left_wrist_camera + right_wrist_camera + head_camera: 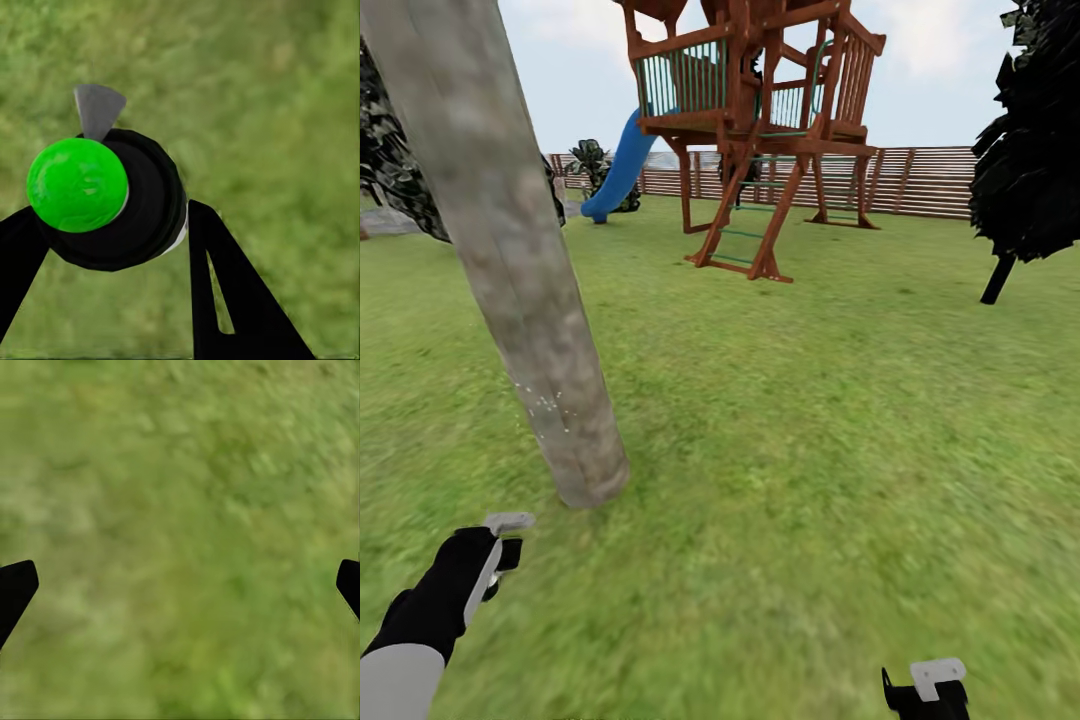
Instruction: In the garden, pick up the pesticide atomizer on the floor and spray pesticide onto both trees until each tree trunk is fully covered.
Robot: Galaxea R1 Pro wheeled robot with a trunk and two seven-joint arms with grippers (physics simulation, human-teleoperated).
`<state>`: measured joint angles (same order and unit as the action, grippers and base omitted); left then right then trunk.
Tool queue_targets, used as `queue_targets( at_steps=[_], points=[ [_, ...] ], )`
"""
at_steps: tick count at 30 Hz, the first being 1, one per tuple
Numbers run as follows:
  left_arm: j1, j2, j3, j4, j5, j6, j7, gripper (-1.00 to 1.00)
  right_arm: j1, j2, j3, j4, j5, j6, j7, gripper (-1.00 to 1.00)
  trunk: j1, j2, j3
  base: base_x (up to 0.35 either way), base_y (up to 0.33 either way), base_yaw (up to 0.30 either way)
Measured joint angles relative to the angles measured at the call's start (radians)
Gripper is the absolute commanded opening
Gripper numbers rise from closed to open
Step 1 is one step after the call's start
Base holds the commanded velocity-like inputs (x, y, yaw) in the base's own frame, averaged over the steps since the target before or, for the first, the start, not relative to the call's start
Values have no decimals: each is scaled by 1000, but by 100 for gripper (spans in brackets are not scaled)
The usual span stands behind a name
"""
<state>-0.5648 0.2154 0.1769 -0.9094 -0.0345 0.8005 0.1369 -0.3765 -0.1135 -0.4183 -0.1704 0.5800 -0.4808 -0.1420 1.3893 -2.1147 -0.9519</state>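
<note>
The garden is a wide lawn of blotchy green grass point(810, 420), bare of paving in this stretch, closed at the back by a brown horizontal-slat fence point(930, 180) under a pale, cloudy sky. A red-brown wooden play tower point(760, 110) on splayed legs stands mid-lawn before the fence, with a blue slide point(618, 168) running down from its left side. A narrow blackish tree point(1030, 140) leans in at the right edge, and dark foliage point(395, 170) shows at the left edge.

Close in front on the left rises a tree trunk point(520, 270), a mottled grey-tan column tilted in the head view, its crown cut off by the top of the picture. A scatter of tiny white pesticide specks point(548, 405) sits on its lower part, just above the base.

The left tool point(495, 560) hangs low near the foot of that trunk, apart from it. In the left wrist view its black fingers point(225, 292) are pinching the pesticide atomizer point(112, 199), which appears as a round black body with a bright green dome and a grey tab; its white and red colouring cannot be made out.

The right tool point(928, 690) is cut off by the bottom edge; in the right wrist view its fingertips point(15, 589) sit spread wide over blurred grass.
</note>
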Motion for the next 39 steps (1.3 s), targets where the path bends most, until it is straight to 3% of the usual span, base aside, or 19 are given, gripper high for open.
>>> queue_targets(
  at_steps=[7, 13, 17, 20, 25, 30, 36, 39],
  points=[
    [4, -3, 2, 30, 5, -9, 22, -100, 0, 0, 0, 0, 1, 0, 0, 100, 0, 0, 0, 189, -196, 2],
    [4, -7, 2, 32, 8, -65, 22, -100, 0, -2, 0, 0, 2, 0, 0, 100, 0, 0, 0, 237, -178, 0],
    [9, -21, 2, 32, 3, -66, 28, -100, 0, -3, 0, 0, 2, 0, 0, 100, 0, 0, 0, 238, -176, 0],
    [17, -27, 57, 34, 6, -72, 78, -100, 0, -2, 0, 0, 2, 0, 0, 100, 0, 0, 0, 238, -176, 0],
    [20, -33, 66, 55, 8, -76, 83, -100, 0, 0, 0, 0, 2, 0, 0, 100, 0, 0, 0, 238, -176, 17],
    [21, -34, 63, 60, 11, -76, 82, -100, 0, 0, 0, 0, 1, 0, 0, 100, 0, 0, 0, 80, -54, 243],
    [21, -65, 58, 68, 11, -75, 68, -100, 0, 0, 0, 0, 1, 0, 0, 100, 0, 0, 0, 1, -2, 276],
    [21, -68, 58, 67, 9, -75, 67, -100, 0, 0, 0, 0, 1, -1, 0, 100, 0, 0, 0, 68, -221, 159]
  ],
)
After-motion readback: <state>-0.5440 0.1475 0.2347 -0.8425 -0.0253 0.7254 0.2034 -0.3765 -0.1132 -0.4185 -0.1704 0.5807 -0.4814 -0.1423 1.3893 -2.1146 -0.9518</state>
